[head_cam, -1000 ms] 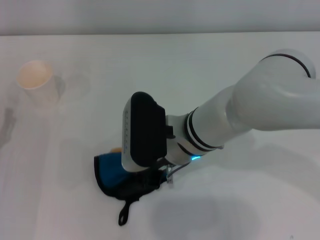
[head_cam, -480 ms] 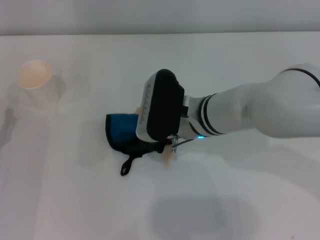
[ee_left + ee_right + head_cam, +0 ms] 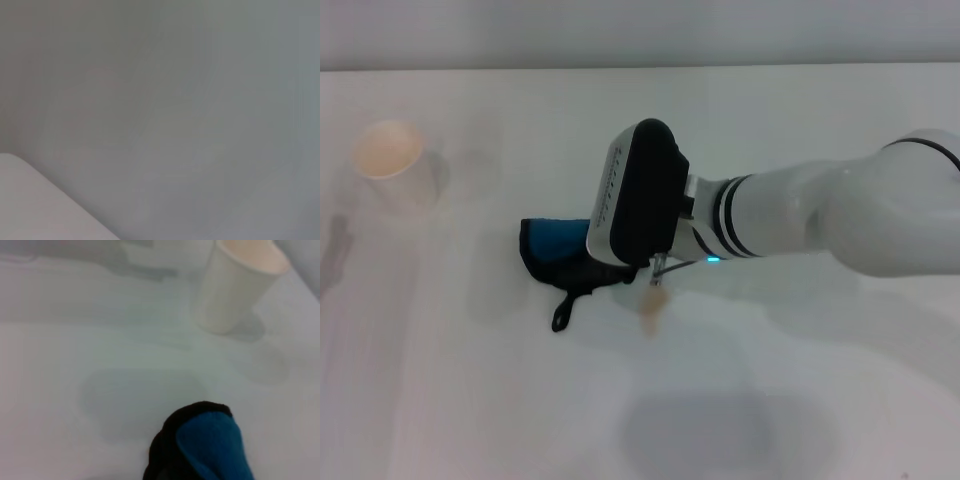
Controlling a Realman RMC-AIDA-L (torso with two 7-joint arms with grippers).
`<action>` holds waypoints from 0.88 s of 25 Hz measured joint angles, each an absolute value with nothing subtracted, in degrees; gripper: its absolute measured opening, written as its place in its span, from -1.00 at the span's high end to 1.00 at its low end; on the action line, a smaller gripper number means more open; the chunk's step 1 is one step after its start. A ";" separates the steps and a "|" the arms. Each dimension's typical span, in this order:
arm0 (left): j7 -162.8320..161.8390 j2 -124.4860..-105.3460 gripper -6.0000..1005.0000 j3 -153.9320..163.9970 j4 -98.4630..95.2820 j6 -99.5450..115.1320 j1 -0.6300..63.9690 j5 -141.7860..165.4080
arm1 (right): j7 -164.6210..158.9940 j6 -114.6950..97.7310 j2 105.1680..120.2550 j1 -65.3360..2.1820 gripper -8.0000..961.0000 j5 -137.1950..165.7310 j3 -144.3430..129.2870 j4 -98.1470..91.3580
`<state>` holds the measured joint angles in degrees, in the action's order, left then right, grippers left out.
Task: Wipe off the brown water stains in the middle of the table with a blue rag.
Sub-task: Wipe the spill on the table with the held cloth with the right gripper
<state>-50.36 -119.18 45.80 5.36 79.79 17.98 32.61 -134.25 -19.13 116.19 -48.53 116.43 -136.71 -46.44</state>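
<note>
Soft, limp folded blue cloth rag with black edging (image 3: 558, 243) lies flat mid white surface (image 3: 800, 120), at nine o'clock of the right claw (image 3: 638, 272), apparently clamped on its black end; likely light, best gripped there.

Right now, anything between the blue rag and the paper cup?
Nothing: bare white table between the blue rag and the paper cup, as the head view shows; the right wrist view agrees.

Blue rag (image 3: 558, 240), black edging
</note>
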 joint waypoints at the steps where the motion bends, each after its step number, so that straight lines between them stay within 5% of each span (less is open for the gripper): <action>1: -50.36 -119.18 -0.77 45.79 5.36 79.80 17.97 32.61 | -134.25 -18.58 116.19 -48.58 0.85 116.41 -136.63 -46.23; 22: -50.36 -119.18 -0.77 45.79 5.36 79.81 17.81 32.88 | -134.43 -11.33 116.21 -48.58 0.85 112.69 -139.33 -39.89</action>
<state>-50.36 -119.18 45.79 5.36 79.81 17.81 32.88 -134.44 -11.33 116.20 -48.58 112.69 -139.33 -39.89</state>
